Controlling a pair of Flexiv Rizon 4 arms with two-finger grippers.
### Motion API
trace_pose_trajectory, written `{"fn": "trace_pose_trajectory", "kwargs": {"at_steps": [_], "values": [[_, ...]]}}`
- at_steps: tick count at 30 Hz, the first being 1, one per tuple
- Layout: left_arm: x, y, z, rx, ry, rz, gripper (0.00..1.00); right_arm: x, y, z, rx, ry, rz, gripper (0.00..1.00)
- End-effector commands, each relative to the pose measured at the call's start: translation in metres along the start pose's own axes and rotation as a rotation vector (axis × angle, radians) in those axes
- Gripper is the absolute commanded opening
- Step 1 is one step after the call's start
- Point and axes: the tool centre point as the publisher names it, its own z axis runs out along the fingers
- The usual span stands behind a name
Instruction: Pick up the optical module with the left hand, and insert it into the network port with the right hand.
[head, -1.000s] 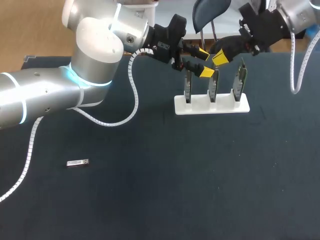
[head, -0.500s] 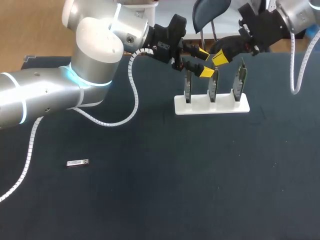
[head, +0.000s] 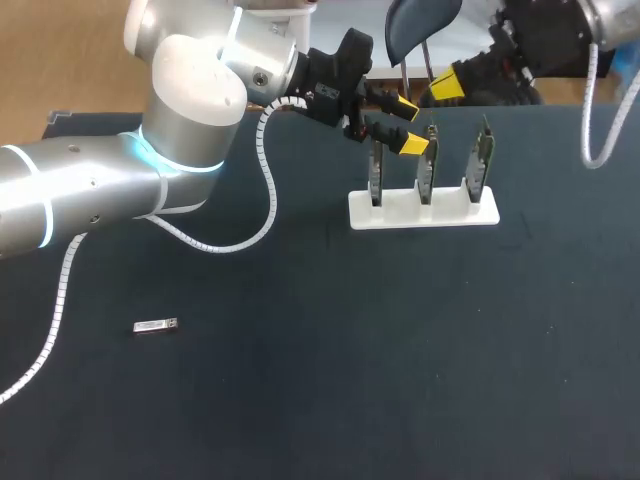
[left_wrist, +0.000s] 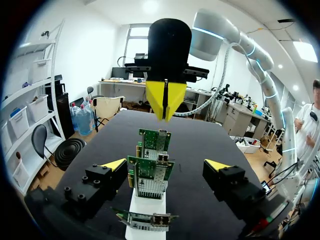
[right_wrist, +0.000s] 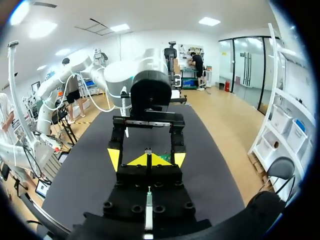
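Optical module (head: 156, 326) lying flat on dark table (head: 300, 400), toward our left arm's side, well apart from both grippers. We are hovering left gripper (head: 408, 125) by white stand (head: 423, 210) holding three upright network cards (head: 427, 172). Its fingers are spread wide, cards showing between them, untouched. We are hanging right gripper (head: 447, 85) above far end of card row, yellow tips pressed together.

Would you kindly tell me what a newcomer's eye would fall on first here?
First, the white stand at the far side of the table, holding three green network cards upright, with the open left gripper close over them and the shut right gripper higher, beyond. Then the small silver optical module, lying alone toward the head view's lower left, far from both grippers.
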Motion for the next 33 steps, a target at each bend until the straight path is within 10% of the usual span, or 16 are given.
{"fn": "trace_pose_trajectory", "kwargs": {"at_steps": [1, 33], "values": [[-0.001, 0.002, 0.0, 0.003, 0.003, 0.0, 1.0, 0.009, 0.006, -0.021, 0.004, -0.03, 0.003, 0.0], [-0.001, 0.002, 0.0, 0.003, 0.003, 0.0, 1.0, 0.078, 0.012, -0.078, -0.074, 0.069, 0.018, 0.0]]}}
